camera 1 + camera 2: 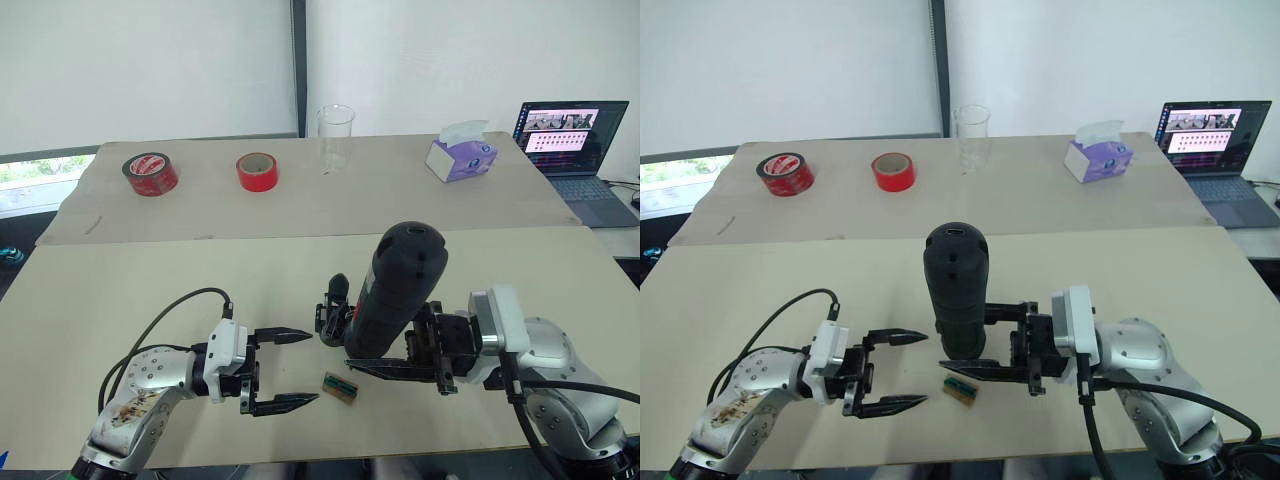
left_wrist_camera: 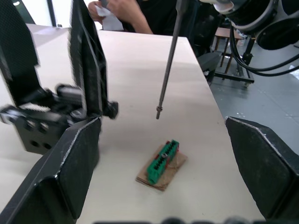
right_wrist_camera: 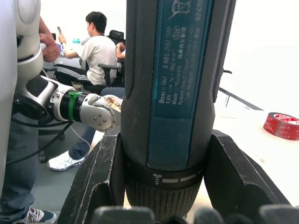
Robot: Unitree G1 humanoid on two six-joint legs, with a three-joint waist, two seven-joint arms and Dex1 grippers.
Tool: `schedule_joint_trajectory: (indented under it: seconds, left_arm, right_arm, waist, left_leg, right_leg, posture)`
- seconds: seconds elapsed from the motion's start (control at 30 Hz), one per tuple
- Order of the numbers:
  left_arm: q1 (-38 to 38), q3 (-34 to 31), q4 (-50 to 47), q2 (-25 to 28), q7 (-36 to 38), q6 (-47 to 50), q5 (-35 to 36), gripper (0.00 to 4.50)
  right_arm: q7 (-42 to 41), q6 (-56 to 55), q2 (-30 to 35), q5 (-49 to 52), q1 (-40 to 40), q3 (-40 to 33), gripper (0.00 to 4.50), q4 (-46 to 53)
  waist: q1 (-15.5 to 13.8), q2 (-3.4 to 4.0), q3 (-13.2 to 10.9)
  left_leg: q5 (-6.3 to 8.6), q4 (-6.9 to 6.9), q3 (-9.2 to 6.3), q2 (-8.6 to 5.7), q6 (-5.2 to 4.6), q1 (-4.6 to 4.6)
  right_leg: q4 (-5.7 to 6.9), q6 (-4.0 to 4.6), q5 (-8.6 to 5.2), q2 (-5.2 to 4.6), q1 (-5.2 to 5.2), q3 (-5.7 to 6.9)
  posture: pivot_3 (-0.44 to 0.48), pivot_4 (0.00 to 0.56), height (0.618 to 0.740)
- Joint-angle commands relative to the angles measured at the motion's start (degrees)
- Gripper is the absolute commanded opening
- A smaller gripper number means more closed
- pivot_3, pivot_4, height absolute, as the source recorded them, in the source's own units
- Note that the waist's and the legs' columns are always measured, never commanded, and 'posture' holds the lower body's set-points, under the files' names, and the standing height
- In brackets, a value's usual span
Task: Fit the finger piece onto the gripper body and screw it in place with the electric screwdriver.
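My right gripper (image 1: 388, 350) is shut on the electric screwdriver (image 1: 398, 285), a thick black cylinder held nearly upright above the near table. Its thin metal bit (image 2: 167, 65) points down, with the tip just above the tabletop. The gripper body (image 1: 334, 312), a small black blocky part, stands on the table right behind the screwdriver. Two black prongs rise from it. The nearer one (image 2: 88, 60) looks like the finger piece, upright on the body. My left gripper (image 1: 312, 367) is open, a short way left of the body, with nothing between its fingers.
A small green-and-tan block (image 1: 340, 386) lies on the table between my grippers, below the bit. On the far table stand two red tape rolls (image 1: 150, 173) (image 1: 257, 171), a clear cup (image 1: 335, 138) and a purple tissue box (image 1: 461, 155), with a laptop (image 1: 575, 140) off the table to the right. A seated person (image 3: 96, 51) shows in the background.
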State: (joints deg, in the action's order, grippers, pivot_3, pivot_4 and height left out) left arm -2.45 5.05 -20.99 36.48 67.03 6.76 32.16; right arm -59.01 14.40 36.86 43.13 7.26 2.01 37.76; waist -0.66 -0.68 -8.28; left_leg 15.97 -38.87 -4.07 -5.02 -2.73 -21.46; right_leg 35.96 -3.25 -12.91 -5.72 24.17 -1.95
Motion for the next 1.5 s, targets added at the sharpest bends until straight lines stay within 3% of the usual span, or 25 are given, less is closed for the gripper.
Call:
schedule_joint_trajectory:
  seconds: [0.03, 0.27, 0.53, 0.97, 1.5]
  left_arm:
    - [0.90, -3.16, -2.41, 1.36, -0.31, 2.01, 2.93, 4.50]
    - [3.71, -6.61, -1.38, 1.88, -1.32, 5.89, 5.72, 4.50]
    - [6.72, -7.01, 2.79, 0.94, -0.56, 5.12, 3.99, 4.50]
    - [11.04, -4.61, 11.69, -1.50, 2.69, -0.02, -1.67, 4.50]
    - [14.12, -2.71, 15.87, -5.40, 2.70, -2.54, -4.53, 4.50]
  right_arm:
    - [0.81, 0.44, 0.99, 4.29, 2.21, -4.47, 1.92, 2.59]
    - [0.82, 2.40, 3.08, 7.42, 4.15, -9.24, 1.92, -0.11]
    - [-2.13, 1.79, 4.06, 6.40, 8.95, -11.73, 1.92, -8.68]
    - [-3.07, 2.90, -1.15, 3.74, 21.56, -7.11, 1.92, -18.33]
    - [-2.60, 3.66, -6.84, 1.15, 23.73, -2.97, 1.92, -19.62]
  waist:
    - [-0.01, 0.00, 0.00]
    - [-0.02, -0.01, 0.00]
    - [-0.04, -0.01, -0.01]
    - [0.11, 0.00, -0.01]
    - [0.13, 0.01, -0.01]
  left_leg:
    - [0.00, 0.00, 0.00, 0.00, 0.00, 0.01]
    - [0.00, 0.00, 0.00, 0.00, 0.00, 0.00]
    - [-0.01, 0.02, 0.01, 0.00, 0.00, -0.01]
    - [-0.01, 0.05, 0.01, 0.00, 0.00, -0.10]
    - [-0.02, 0.03, 0.00, -0.01, 0.02, -0.18]
  right_leg:
    - [-0.01, 0.00, 0.00, 0.01, 0.00, 0.00]
    - [-0.02, 0.00, 0.00, 0.00, -0.01, 0.00]
    - [-0.02, 0.01, 0.01, 0.01, -0.01, 0.00]
    - [-0.02, 0.02, 0.01, -0.01, 0.10, -0.01]
    - [0.02, 0.03, 0.02, -0.03, 0.19, -0.01]
  posture:
    - [0.000, 0.150, 0.740]
    - [0.000, 0.150, 0.740]
    - [0.000, 0.150, 0.740]
    - [0.000, 0.150, 0.740]
    - [0.000, 0.150, 0.740]
